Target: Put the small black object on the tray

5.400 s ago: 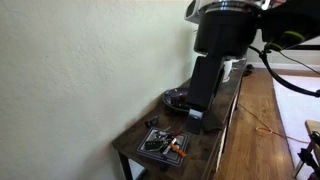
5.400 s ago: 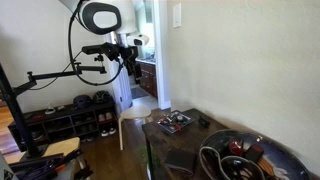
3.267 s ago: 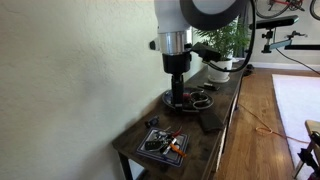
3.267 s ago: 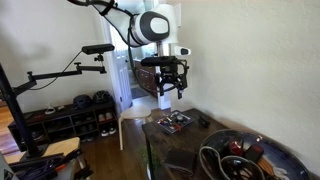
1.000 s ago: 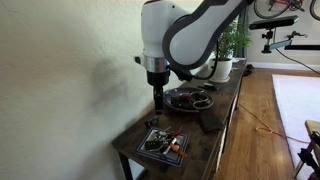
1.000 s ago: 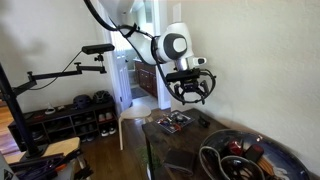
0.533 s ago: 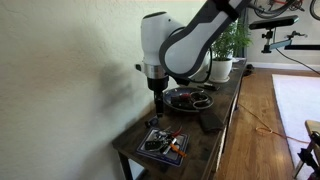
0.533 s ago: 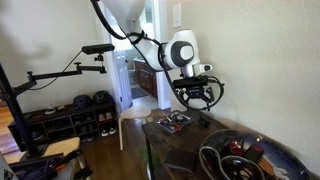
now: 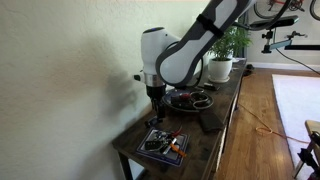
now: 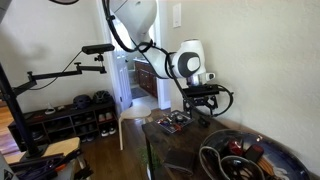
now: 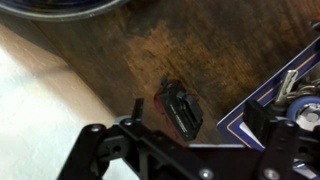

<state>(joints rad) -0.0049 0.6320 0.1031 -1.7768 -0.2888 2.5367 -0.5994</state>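
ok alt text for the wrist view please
A small black object lies on a dark wooden table, just above the open gripper at the bottom edge. The tray shows its rim top left, a patterned mat at right.

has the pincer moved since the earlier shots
Yes: the pincer came down and across to just above the dark wooden table, beside the square dark blue patterned mat.

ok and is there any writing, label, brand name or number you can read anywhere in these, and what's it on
No text can be read in any view.
small black object: the small white lettering can't be read; the wrist view is blurred.
patterned mat: only a pattern, no letters to be seen.
robot arm: any branding is too small to read.
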